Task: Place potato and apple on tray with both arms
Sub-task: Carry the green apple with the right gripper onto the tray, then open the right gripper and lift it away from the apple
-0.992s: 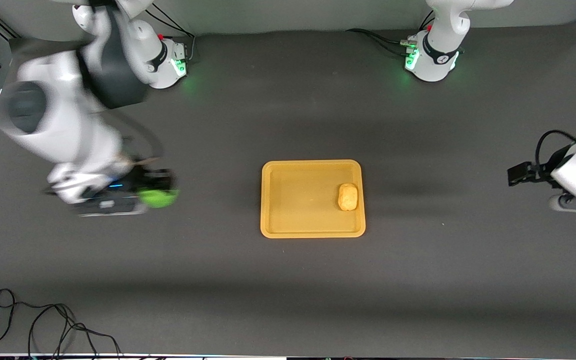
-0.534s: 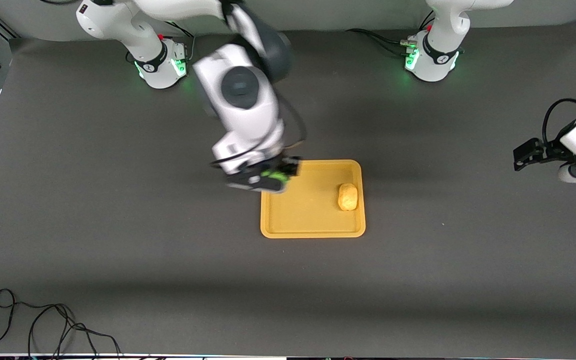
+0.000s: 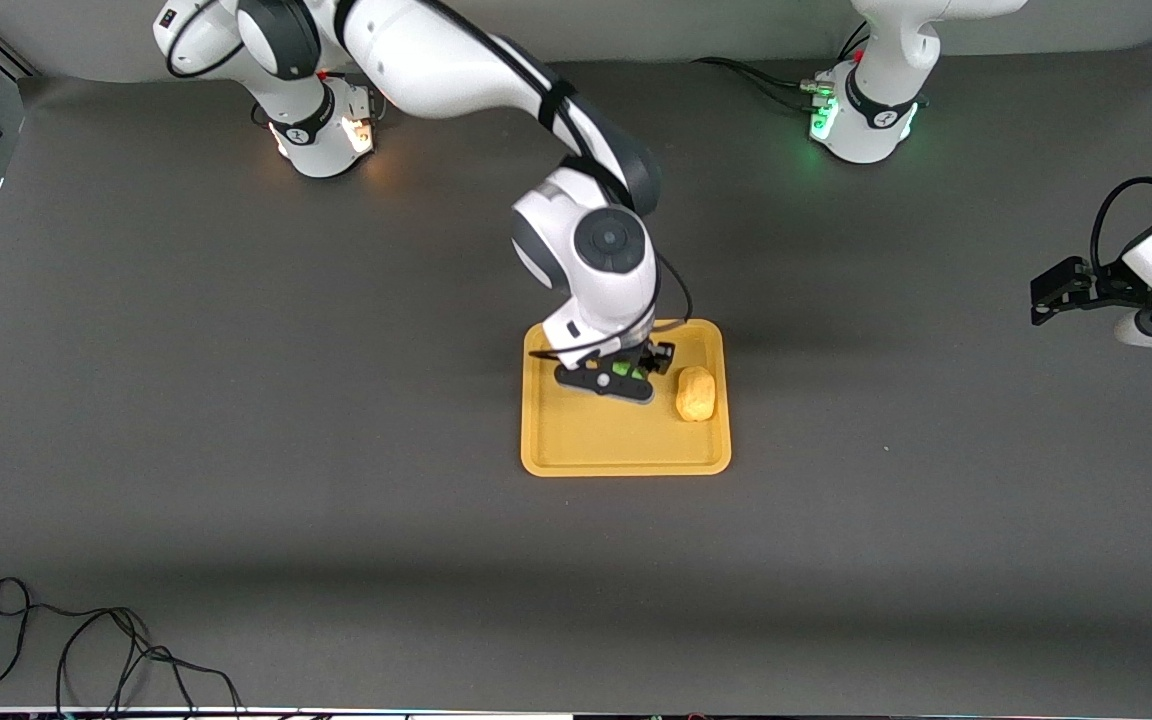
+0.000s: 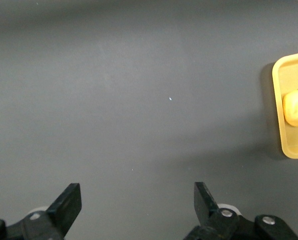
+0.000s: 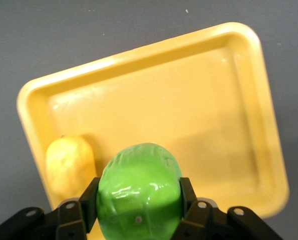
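Note:
The mustard-yellow tray [image 3: 586, 440] lies mid-table. The yellow-tan potato [image 3: 696, 393] rests in it, at the end toward the left arm. My right gripper [image 3: 624, 375] is shut on the green apple [image 5: 138, 190] and holds it over the tray, beside the potato [image 5: 68, 162]. In the front view only a sliver of the apple [image 3: 622, 369] shows under the wrist. The tray [image 5: 189, 115] fills the right wrist view. My left gripper [image 4: 137, 200] is open and empty, up over bare table at the left arm's end. The tray's rim [image 4: 276, 105] and the potato [image 4: 296, 106] show in the left wrist view.
A black cable [image 3: 86, 650] lies coiled on the table near the front camera, toward the right arm's end. The two arm bases [image 3: 321, 125] [image 3: 861, 120] stand along the table's edge farthest from the front camera.
My right arm has swung with the apple from the right arm's end of the table to over the tray. My left gripper has risen slightly at the table's end.

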Robot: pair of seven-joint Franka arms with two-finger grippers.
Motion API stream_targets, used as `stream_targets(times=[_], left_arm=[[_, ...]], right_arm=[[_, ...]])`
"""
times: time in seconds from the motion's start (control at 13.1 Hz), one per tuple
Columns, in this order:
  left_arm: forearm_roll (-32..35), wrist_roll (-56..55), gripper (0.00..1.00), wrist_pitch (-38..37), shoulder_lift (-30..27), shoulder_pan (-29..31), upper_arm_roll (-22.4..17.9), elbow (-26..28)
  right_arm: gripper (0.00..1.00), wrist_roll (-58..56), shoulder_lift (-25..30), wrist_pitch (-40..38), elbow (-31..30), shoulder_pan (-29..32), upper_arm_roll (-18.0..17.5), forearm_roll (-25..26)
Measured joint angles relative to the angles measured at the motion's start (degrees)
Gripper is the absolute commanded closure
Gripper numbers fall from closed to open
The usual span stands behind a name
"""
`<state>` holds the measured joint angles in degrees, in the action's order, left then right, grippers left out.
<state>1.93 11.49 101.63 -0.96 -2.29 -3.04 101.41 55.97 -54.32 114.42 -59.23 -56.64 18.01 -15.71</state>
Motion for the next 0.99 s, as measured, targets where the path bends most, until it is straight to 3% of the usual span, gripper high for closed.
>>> stream_targets(times=[0.38, 0.46, 0.53, 0.84, 0.99], left_arm=[[0.0, 0.01, 0.0, -0.17, -0.01, 0.0, 0.02, -0.01], [-0.01, 0.01, 0.0, -0.21, -0.01, -0.02, 0.12, -0.01], [-0.04, 0.01, 0.0, -0.31, -0.02, -0.1, 0.37, -0.03], [-0.31, -0.07, 0.0, -0.8, -0.02, -0.36, 1.39, -1.12], [-1.53, -0.38, 0.0, -0.86, 0.01, -0.19, 1.16, -1.45]], right_arm=[[0.55, 0.01, -5.91, 5.13, 0.19, 0.05, 0.08, 0.56], [0.22, 0.01, -6.23, 5.13, 0.16, 0.16, 0.2, 0.73], [0.0, 0.02, -6.39, 5.26, 0.11, 0.39, 0.26, 0.81], [0.0, 0.12, -6.23, 6.98, 0.58, 0.75, 0.29, 0.8], [0.0, 0.26, -3.35, 2.94, 1.87, 0.73, 0.52, 0.8]])
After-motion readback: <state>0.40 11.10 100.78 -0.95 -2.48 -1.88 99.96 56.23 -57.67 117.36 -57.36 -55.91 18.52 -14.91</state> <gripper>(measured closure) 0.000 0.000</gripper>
